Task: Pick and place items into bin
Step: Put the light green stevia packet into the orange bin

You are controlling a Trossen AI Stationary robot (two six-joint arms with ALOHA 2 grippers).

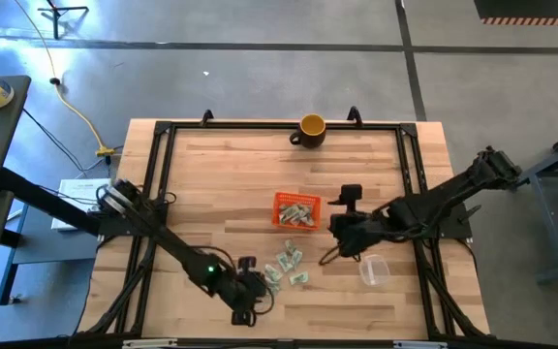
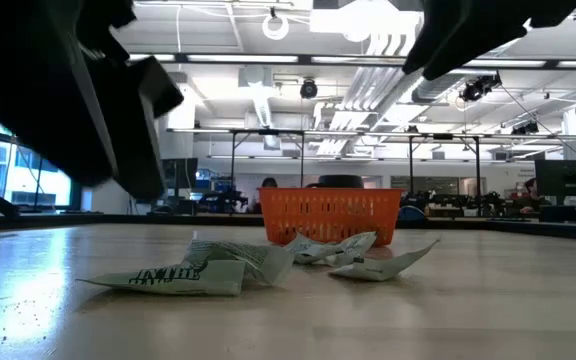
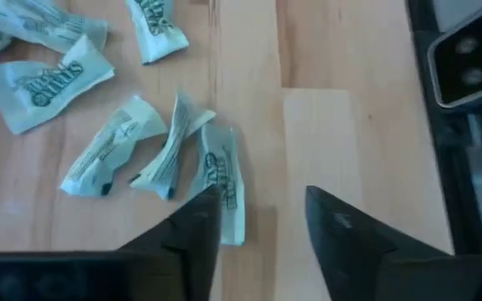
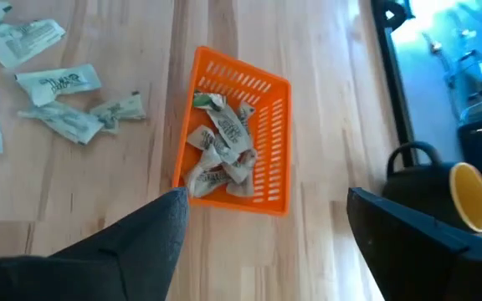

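Orange bin (image 1: 296, 210) sits mid-worktop (image 1: 221, 174), perforated sides, several pale green-white wrapped items (image 4: 220, 146) piled inside it. More loose items (image 1: 287, 267) lie scattered on the wood just in front of the bin, toward the near edge; in the low view they lie flat and crumpled ahead of the basket. Right gripper (image 4: 262, 221) hovers above the worktop just beside the bin, fingers spread wide, nothing between them; bin and its contents show between the fingers in the right wrist view. Left gripper (image 3: 258, 221) is low over the loose pile at the near edge, fingers partly apart, empty; one finger (image 3: 195, 230) overlaps the end of a wrapped item (image 3: 223, 180), cannot tell if it touches. Four or five other items lie just beyond it. Dark mug (image 1: 311, 128), yellow inside, stands at the far edge of the worktop, well apart from the bin. Clear plastic cup (image 1: 374, 270) lies near the right arm, toward the near edge.
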